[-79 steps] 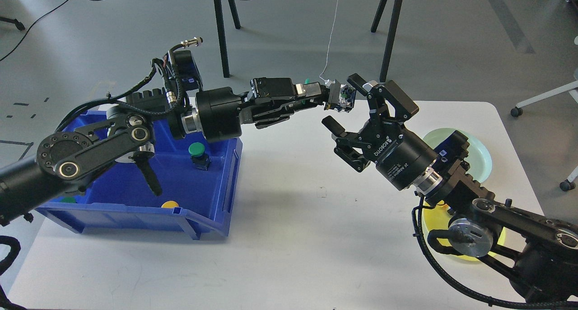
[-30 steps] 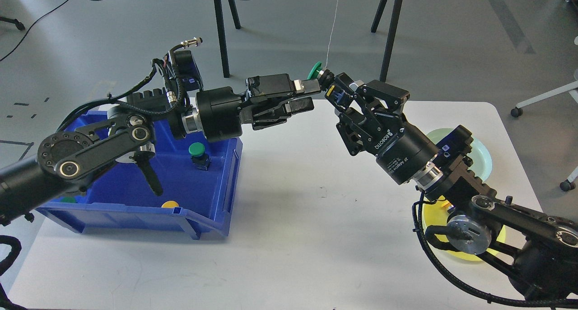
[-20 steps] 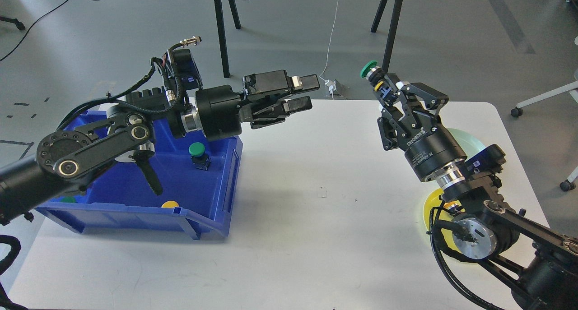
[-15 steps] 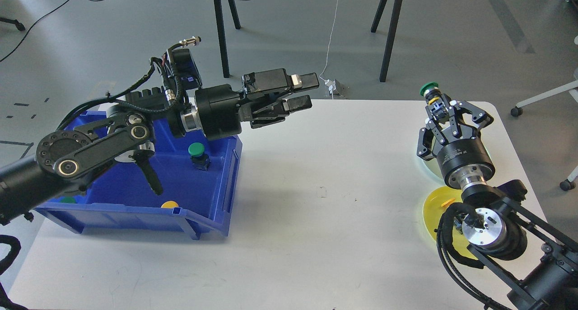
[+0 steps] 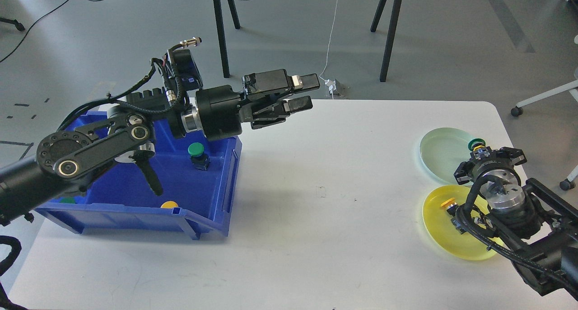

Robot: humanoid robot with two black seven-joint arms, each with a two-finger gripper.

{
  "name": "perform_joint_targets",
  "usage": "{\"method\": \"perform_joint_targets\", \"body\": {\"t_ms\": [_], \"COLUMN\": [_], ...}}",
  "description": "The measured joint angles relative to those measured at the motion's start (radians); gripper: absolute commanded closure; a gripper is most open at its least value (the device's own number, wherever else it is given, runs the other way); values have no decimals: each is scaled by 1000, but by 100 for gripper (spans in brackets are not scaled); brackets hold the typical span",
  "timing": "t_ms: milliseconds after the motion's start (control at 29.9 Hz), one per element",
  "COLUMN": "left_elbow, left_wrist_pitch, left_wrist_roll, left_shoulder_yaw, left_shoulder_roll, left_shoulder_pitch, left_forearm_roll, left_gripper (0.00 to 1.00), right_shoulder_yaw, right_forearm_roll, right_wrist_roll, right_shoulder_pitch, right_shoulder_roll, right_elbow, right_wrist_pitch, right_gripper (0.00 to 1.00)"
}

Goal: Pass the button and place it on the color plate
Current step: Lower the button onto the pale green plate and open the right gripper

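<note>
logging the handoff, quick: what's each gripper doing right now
Left gripper: open, jaws apart, holding nothing.
Right gripper: shut on the green button, over the pale green plate.

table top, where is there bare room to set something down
The widest bare stretch of the white table runs between the blue plastic bin and the two plates. It is crowded at the right edge: pale green round plate, yellow round plate, and the right claw holding a green-capped button.

White table (image 5: 334, 219) bears blue bin (image 5: 212, 210), green plate (image 5: 440, 150), yellow plate (image 5: 440, 235).
</note>
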Motion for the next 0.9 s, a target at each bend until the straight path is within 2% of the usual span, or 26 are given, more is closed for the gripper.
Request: {"method": "perform_joint_targets", "body": {"t_ms": [134, 334, 401, 434, 735, 835, 902], "left_elbow": [1, 0, 0, 1, 0, 0, 6], "left_wrist_pitch": [0, 0, 0, 0, 0, 0, 0], "left_wrist_roll": [0, 0, 0, 0, 0, 0, 0], "left_shoulder_yaw": [0, 0, 0, -1, -3, -7, -15], "left_shoulder_roll": [0, 1, 1, 1, 1, 5, 13], "left_shoulder_pitch": [0, 0, 0, 0, 1, 5, 13], "left_forearm_roll": [0, 0, 0, 0, -1, -10, -50], "left_gripper": [23, 23, 23, 22, 21, 19, 18], "right_shoulder_yaw": [-28, -85, -87, -87, -87, -111, -123], "right_forearm_roll": [-6, -9, -9, -10, -31, -124, -237], "right_wrist_roll": [-52, -60, -55, -52, -44, -43, -45], "right_shoulder_pitch": [42, 58, 58, 57, 45, 30, 18], "right_shoulder_roll": [56, 68, 61, 56, -44, -98, -121], "right_elbow": [-144, -142, -109, -89, 149, 285, 364], "right_wrist_pitch": [0, 0, 0, 0, 0, 0, 48], "right_gripper": [63, 35, 16, 0, 0, 0, 0]}}
